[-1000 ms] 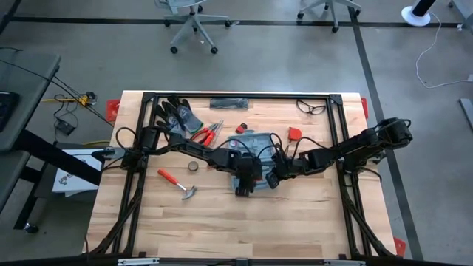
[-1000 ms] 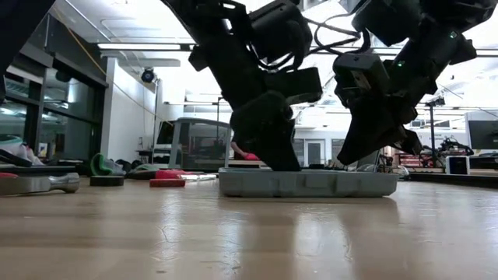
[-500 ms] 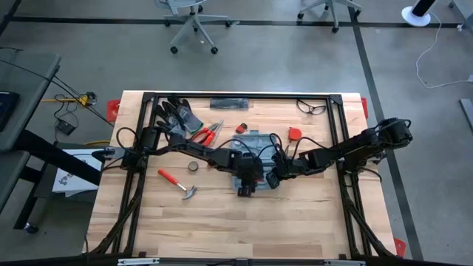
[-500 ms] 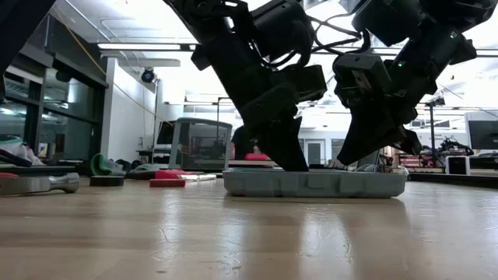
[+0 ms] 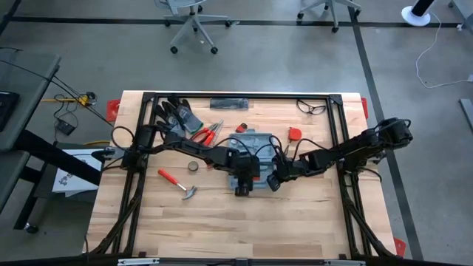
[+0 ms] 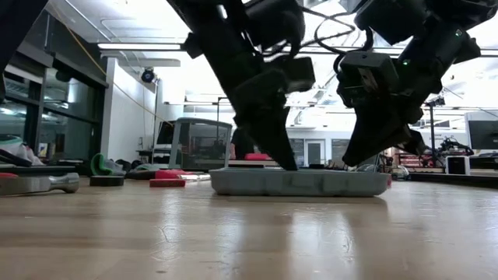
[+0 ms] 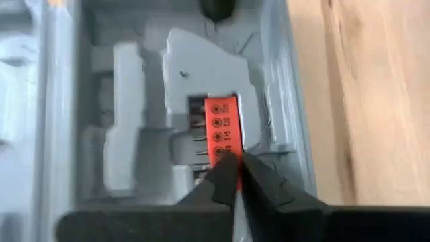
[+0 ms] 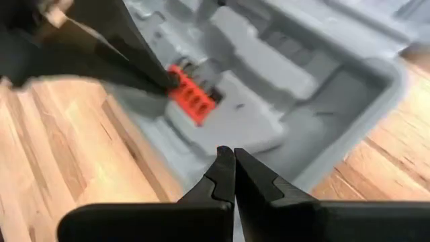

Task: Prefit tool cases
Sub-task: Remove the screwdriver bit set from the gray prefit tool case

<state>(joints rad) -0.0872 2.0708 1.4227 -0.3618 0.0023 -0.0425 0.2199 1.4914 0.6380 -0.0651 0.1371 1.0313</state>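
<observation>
Seating the orange bit holder (image 7: pixel 222 132) in the open tool case (image 5: pixel 255 142) mid-table, my left tool (image 7: pixel 232 169) pinches it; right tool (image 8: pixel 233 176) clenched empty nearby. Hammer (image 5: pixel 177 183) and pliers (image 5: pixel 208 132) remain unfitted.

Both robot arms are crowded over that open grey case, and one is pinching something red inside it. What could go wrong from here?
The left gripper has its fingers shut on the red bit holder in the tool case. Pulled crookedly, the holder might jam or drag the light case across the table. The right gripper, shut, hovers close over the case's edge, so the two arms could bump. A slipping holder might drop outside its recess.
</observation>
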